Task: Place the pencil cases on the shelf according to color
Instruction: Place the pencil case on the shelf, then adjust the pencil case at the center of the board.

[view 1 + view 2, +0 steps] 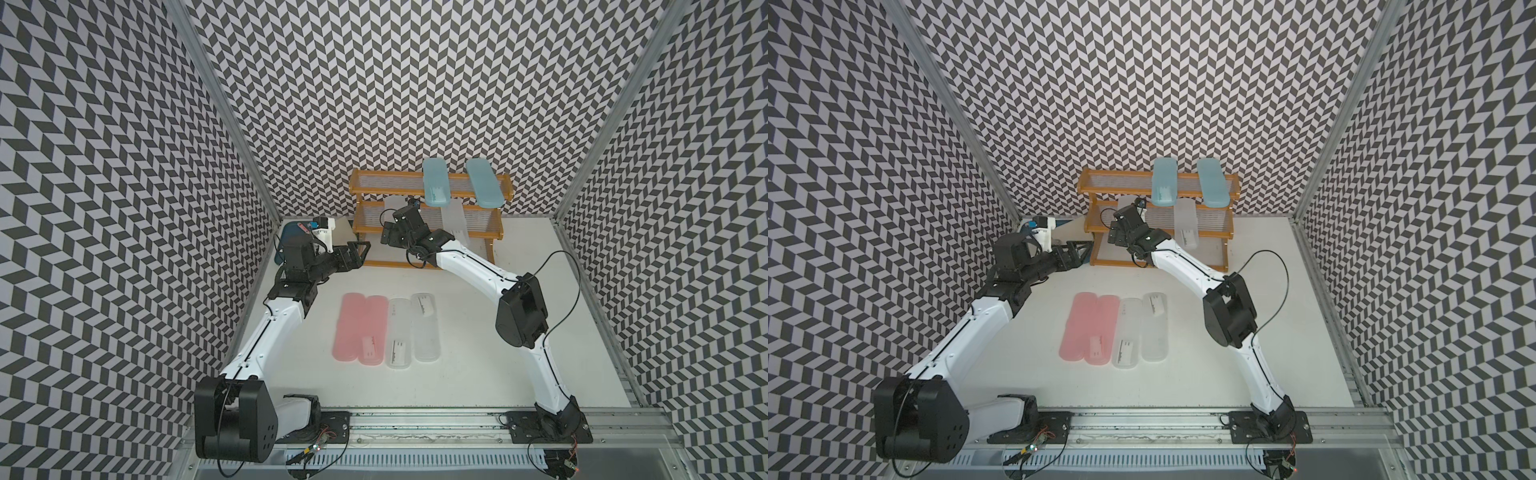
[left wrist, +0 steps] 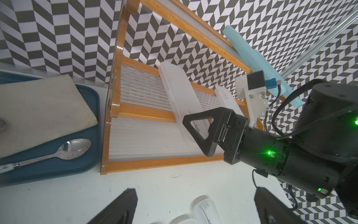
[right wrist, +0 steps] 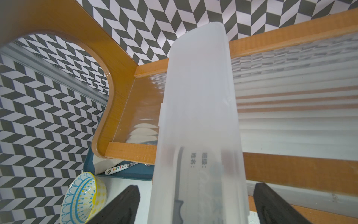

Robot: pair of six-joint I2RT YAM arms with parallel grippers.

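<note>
The shelf [image 1: 353, 183] [image 1: 1084, 187] stands against the back wall. Two light blue pencil cases [image 1: 435, 183] [image 1: 484, 183] lie on its top tier. One frosted white case [image 1: 455, 224] rests on the middle tier. Another white case [image 3: 199, 106] [image 2: 180, 93] lies there too, overhanging the front rail. My right gripper [image 3: 195, 207] [image 1: 395, 224] stands open around its near end, with gaps on both sides. Two pink cases [image 1: 353, 328] and two white ones [image 1: 400, 332] lie on the table. My left gripper [image 2: 193, 209] [image 1: 360, 251] hovers open and empty by the shelf's left end.
A dark blue tray [image 2: 58, 161] holding a spoon [image 2: 73, 149] and a folded cloth [image 2: 38, 112] sits left of the shelf, in the back corner. A patterned bowl [image 3: 83, 197] stands near it. Patterned walls enclose the table on three sides.
</note>
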